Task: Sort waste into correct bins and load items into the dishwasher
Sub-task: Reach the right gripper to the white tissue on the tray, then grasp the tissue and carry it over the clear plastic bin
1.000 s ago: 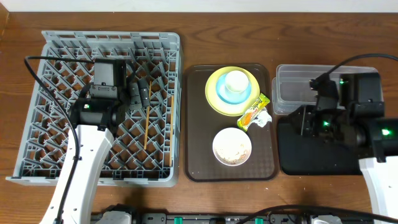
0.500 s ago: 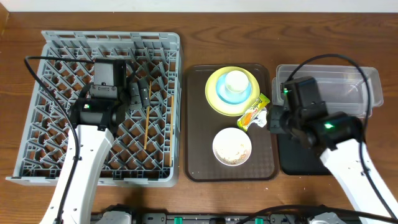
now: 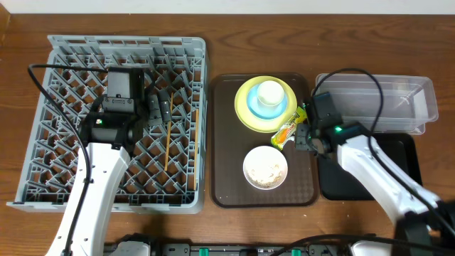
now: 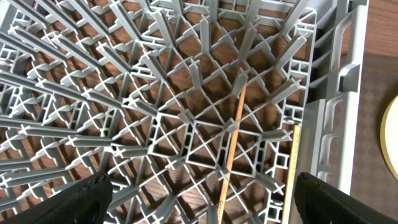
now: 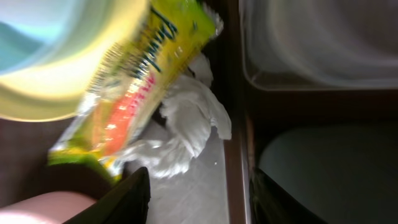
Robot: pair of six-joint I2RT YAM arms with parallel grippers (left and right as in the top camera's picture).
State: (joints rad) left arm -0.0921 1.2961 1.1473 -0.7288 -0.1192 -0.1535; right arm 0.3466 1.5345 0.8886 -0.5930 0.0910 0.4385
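My right gripper (image 3: 304,136) (image 5: 199,202) hangs open low over the right rim of the brown serving tray (image 3: 227,142), nothing between its fingers. Just ahead of it lie the yellow-green snack wrapper (image 3: 289,127) (image 5: 140,78) and the crumpled white scrap (image 5: 186,127), touching each other. The yellow plate (image 3: 245,117) (image 5: 56,87) carries the light blue bowl (image 3: 283,108) and the small white cup (image 3: 269,92). A white bowl (image 3: 265,168) holds rice crumbs. My left gripper (image 3: 159,108) (image 4: 205,208) stands open above the grey dish rack (image 3: 43,142) (image 4: 93,93), where two chopsticks (image 3: 168,142) (image 4: 233,134) lie.
The clear tub (image 3: 377,99) (image 5: 317,43) sits at the right back, the black tray (image 3: 362,178) (image 5: 329,162) in front of it under my right arm. Cables loop above both arms. Brown tabletop (image 3: 227,28) surrounds everything.
My right arm swung left from over the black tray to the serving tray's right edge beside the wrapper, and its jaws opened. The left arm stayed still.
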